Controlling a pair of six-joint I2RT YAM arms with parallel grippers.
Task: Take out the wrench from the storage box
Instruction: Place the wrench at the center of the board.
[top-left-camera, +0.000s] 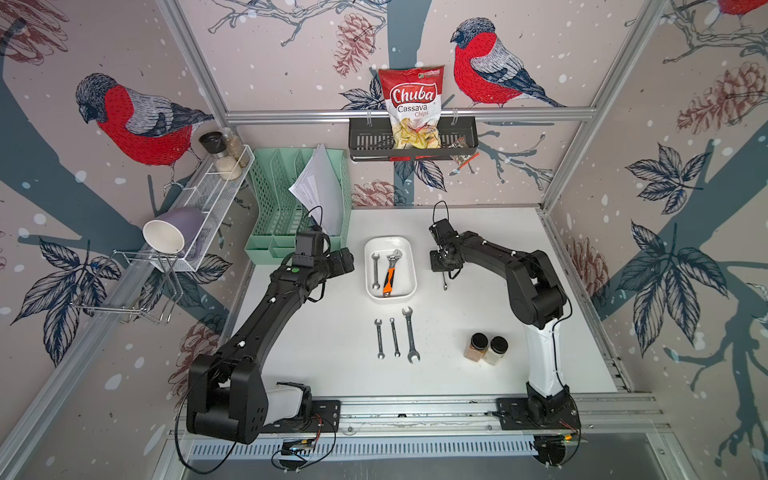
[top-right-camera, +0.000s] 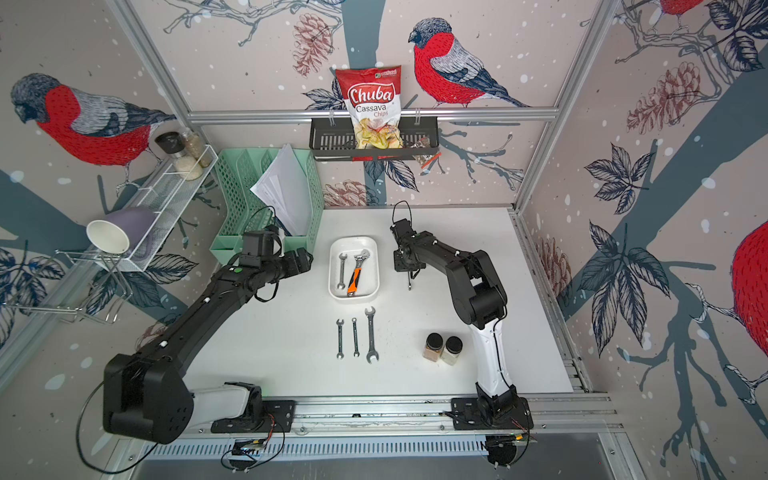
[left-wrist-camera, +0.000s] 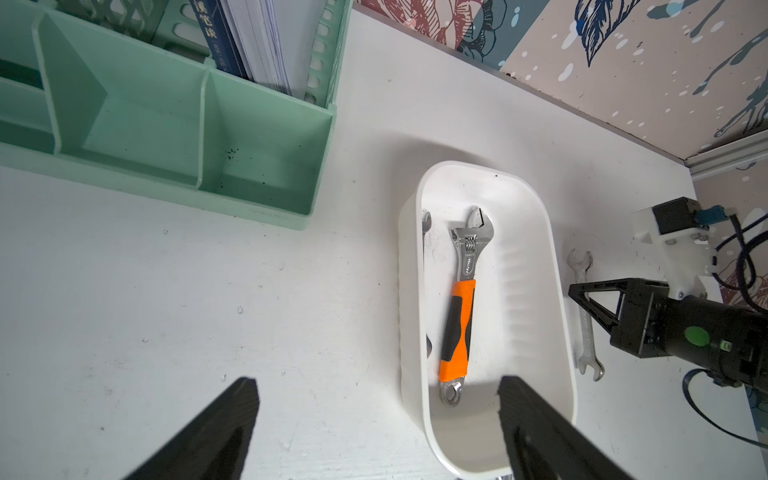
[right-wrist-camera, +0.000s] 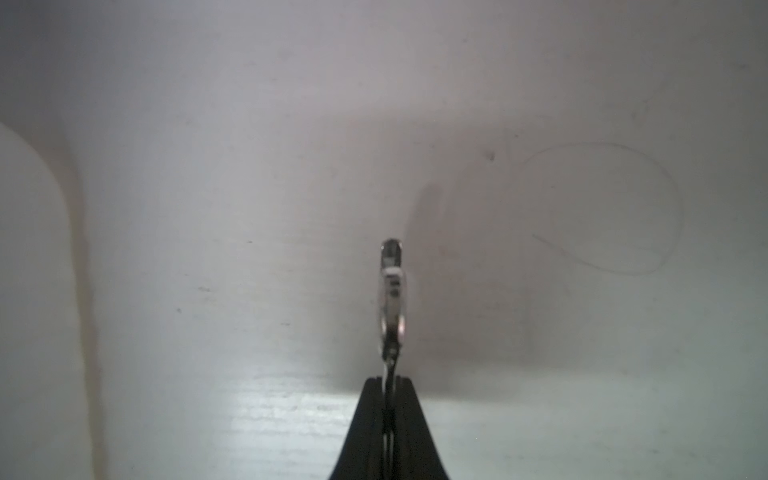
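Progress looks partial to me. The storage box (top-left-camera: 405, 257) sits mid-worktop, nearer the back edge, and two tools lie in it: an adjustable wrench (top-left-camera: 390, 270) with an orange grip and, beside it, a slim open-ended wrench (top-left-camera: 375, 271). My right claw (right-wrist-camera: 388, 379) is clenched on a small wrench (left-wrist-camera: 586, 332), outside the box and just beside its right wall. Whether the tool's low end touches the worktop I cannot tell. I judge this one out, needing only to be laid down. My left claw (left-wrist-camera: 376, 395) is released, jaws wide, grasping nothing, near the box's left wall. Three wrenches (top-left-camera: 395, 337) lie in a row toward the front edge, so I take those as done. The two in the box are left, if all must come out.

Around me the walls are papered with red-breasted birds. The worktop (top-left-camera: 324, 340) is white and lightly scuffed. A file organizer (top-left-camera: 291, 216), mint green, fills its back left corner. A wire shelf (top-left-camera: 208, 199) on the left wall carries a tipped mug (top-left-camera: 170, 235). A black basket (top-left-camera: 411, 141) on the back wall holds a chips bag (top-left-camera: 413, 104). Two spice jars (top-left-camera: 487, 349) stand touching toward the front right corner.
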